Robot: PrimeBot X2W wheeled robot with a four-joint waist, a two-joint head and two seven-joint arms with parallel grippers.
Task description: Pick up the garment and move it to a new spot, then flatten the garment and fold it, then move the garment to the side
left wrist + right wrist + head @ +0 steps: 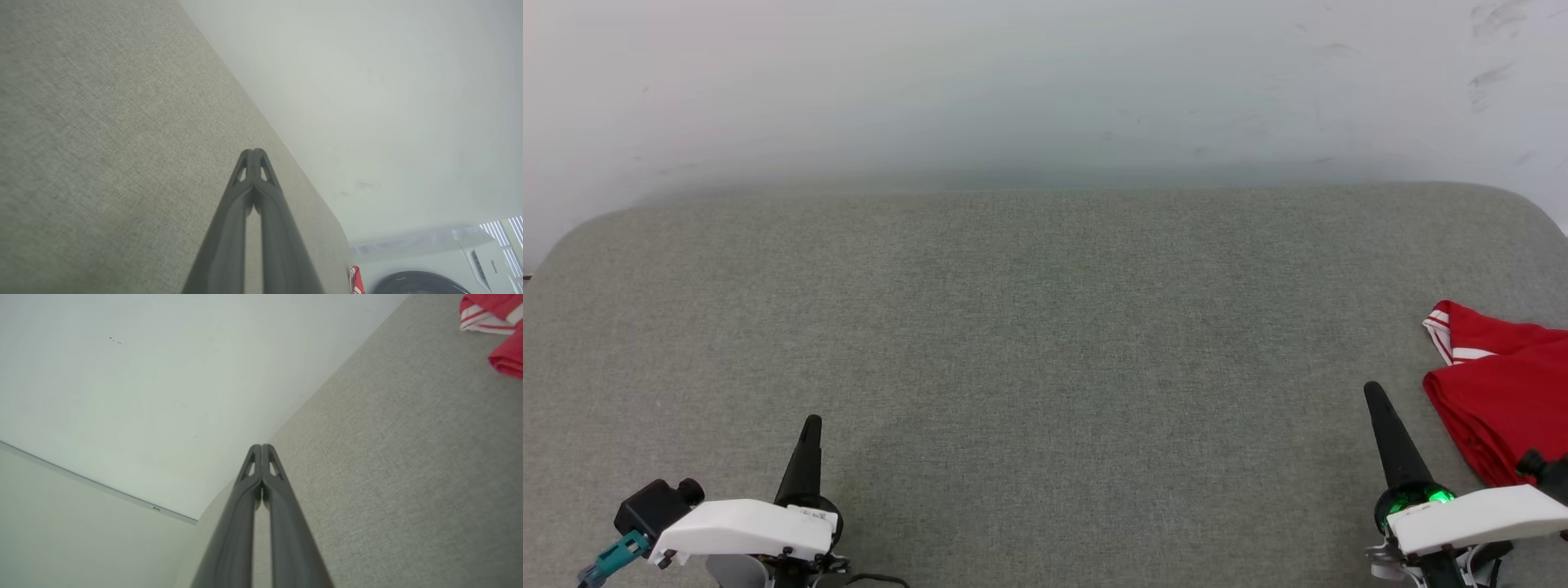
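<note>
The red garment (1499, 392) lies folded at the right edge of the grey fabric surface (1045, 343), its red-and-white striped trim showing at the upper left corner; part of it runs out of the head view. The right wrist view catches it at the top right (496, 318), and the left wrist view shows a red sliver (355, 279). My right gripper (1374, 392) is shut and holds nothing, just left of the garment and apart from it. At the lower left my left gripper (811, 425) is shut too, over bare fabric. Fingertips meet in both wrist views (253, 153) (261, 447).
A pale wall (1045, 90) rises behind the surface's far edge. A white washing machine (441, 265) with a dark round door stands beyond the surface's right end, in the left wrist view.
</note>
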